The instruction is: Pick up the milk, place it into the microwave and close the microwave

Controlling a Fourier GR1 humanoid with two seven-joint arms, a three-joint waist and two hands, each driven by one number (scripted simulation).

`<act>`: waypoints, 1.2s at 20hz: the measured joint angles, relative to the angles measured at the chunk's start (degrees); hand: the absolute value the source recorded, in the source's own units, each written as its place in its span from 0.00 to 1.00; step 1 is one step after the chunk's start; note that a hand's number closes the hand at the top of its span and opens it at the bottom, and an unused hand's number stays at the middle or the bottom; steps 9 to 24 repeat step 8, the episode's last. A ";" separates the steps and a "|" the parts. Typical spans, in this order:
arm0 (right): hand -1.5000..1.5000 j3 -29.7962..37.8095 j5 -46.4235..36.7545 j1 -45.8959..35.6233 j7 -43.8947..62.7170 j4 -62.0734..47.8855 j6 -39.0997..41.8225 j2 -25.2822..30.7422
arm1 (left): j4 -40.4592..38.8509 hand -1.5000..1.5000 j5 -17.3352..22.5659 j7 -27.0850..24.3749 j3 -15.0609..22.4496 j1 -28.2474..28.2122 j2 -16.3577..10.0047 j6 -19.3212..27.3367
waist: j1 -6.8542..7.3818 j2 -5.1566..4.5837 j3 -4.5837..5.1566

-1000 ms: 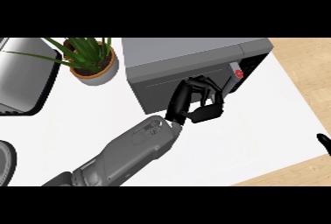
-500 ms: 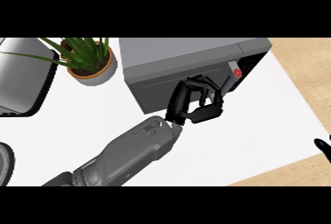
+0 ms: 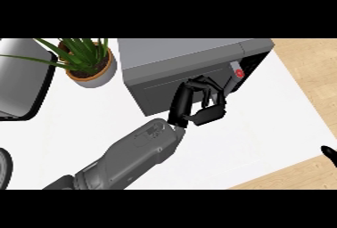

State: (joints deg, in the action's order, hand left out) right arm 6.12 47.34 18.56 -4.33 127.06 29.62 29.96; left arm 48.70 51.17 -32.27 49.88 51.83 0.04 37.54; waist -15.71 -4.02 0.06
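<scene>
- The fingers (image 3: 209, 90) of the left hand (image 3: 196, 104) are bending inward in a narrow curl, their tips lying against the dark front of the microwave (image 3: 184, 53). Nothing is showing inside the curl.
- The hand is sitting at the right end of the door (image 3: 154, 91), just beside the control strip with the red button (image 3: 240, 73). That looks like the door's free edge, where a push would swing it most easily, which probably explains the placement.
- The milk is not showing anywhere, neither on the counter (image 3: 263, 133) nor in the hand. Judging from this, it is probably lying inside the microwave behind the door, though it cannot be seen.
- The door is looking flush or nearly flush with the front, so the closing step seems to be at or near its end. Whether it has latched cannot be told.
- The grey forearm (image 3: 132, 156) is coming in from the lower left and slanting up toward the microwave, lining the wrist up behind the hand for a straight push.
- A potted plant (image 3: 85, 60) is standing just left of the microwave, apart from the arm.
- The right hand (image 3: 328, 155) is peeking in at the right edge, well apart from the work; its state cannot be told.
</scene>
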 measured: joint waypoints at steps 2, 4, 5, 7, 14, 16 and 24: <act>0.00 0.06 0.28 0.07 0.24 0.40 0.12 0.33 | -0.13 1.00 0.44 -0.76 -0.03 -0.08 0.00 0.35 | -0.26 0.01 0.01; 0.00 0.07 0.78 0.14 0.40 0.70 0.15 0.48 | -0.24 1.00 0.86 -1.38 0.00 -0.09 0.00 0.61 | -0.44 0.01 0.00; 0.00 0.10 0.91 0.20 0.51 0.91 0.16 0.61 | -0.33 1.00 1.00 -1.78 0.03 -0.11 0.00 0.62 | -0.51 0.00 0.00; 0.00 0.14 1.25 0.11 0.77 1.07 0.05 0.86 | -0.42 1.00 1.44 -2.16 0.29 0.08 0.01 0.67 | -0.42 -0.09 0.00; 0.00 0.04 1.39 0.09 0.94 1.27 0.04 0.98 | -0.46 1.00 1.64 -2.41 0.37 0.10 0.00 0.89 | -0.50 -0.09 0.00; 0.00 0.04 1.39 0.09 0.94 1.27 0.04 0.98 | -0.46 1.00 1.64 -2.41 0.37 0.10 0.00 0.89 | -0.50 -0.09 0.00; 0.00 0.04 1.39 0.09 0.94 1.27 0.04 0.98 | -0.46 1.00 1.64 -2.41 0.37 0.10 0.00 0.89 | -0.50 -0.09 0.00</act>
